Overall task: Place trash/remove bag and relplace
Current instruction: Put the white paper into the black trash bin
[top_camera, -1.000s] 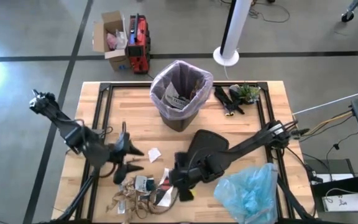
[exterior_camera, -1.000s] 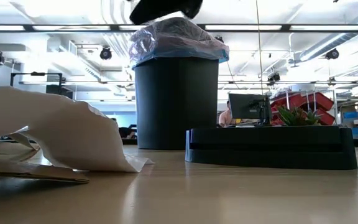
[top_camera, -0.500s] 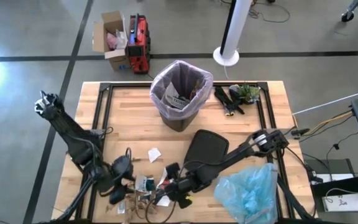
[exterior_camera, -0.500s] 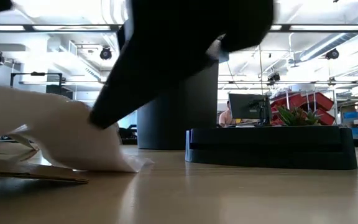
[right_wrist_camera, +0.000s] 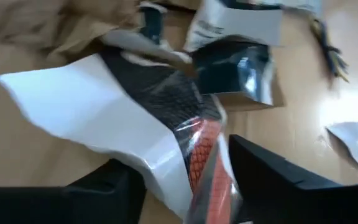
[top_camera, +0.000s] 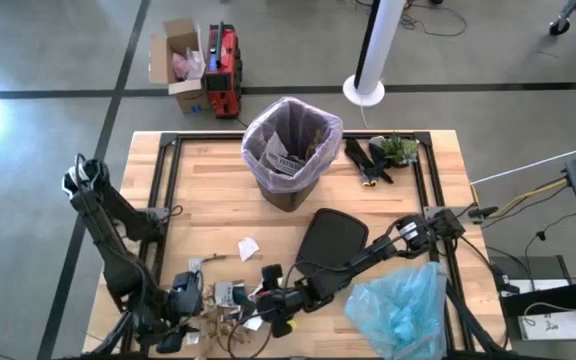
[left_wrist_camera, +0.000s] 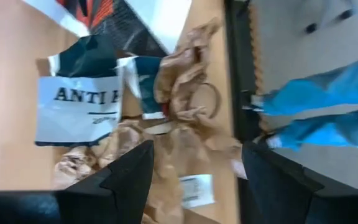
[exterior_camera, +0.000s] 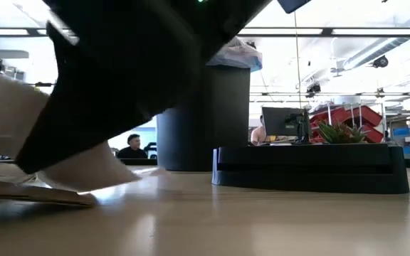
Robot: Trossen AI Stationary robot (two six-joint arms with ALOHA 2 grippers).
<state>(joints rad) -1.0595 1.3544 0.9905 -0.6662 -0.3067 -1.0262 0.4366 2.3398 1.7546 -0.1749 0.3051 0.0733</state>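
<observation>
Trash [top_camera: 230, 312] lies heaped at the lower centre of the high view, brown crumpled paper and printed wrappers loose on the counter [top_camera: 218, 215], and the right arm is down at it, the left still above. Left gripper [top_camera: 180, 303] hangs over the heap's left edge; its wrist view shows the jaws apart, well above the brown paper with nothing pinched between them. Right gripper [top_camera: 273, 308] comes in from the other side, jaws apart too, hovering over a white-and-red wrapper [right_wrist_camera: 166, 118] without a clamp on it.

Upper centre of the high view, the bin [top_camera: 290, 150] stands with the bag [top_camera: 293, 125], that pale pink liner, folded over its rim. Some paper shows inside already, so I'd judge a little loading is done. A dark lid [top_camera: 330, 240] lies flat mid-counter. Lower right, the light blue replacement bag [top_camera: 400, 305] sits bunched and untouched.

So, early going by my reading: most of the heap has yet to go in, then the pink liner has to be pulled out and the blue one fitted. A small white scrap [top_camera: 248, 247] lies apart from the heap, easy to miss.
</observation>
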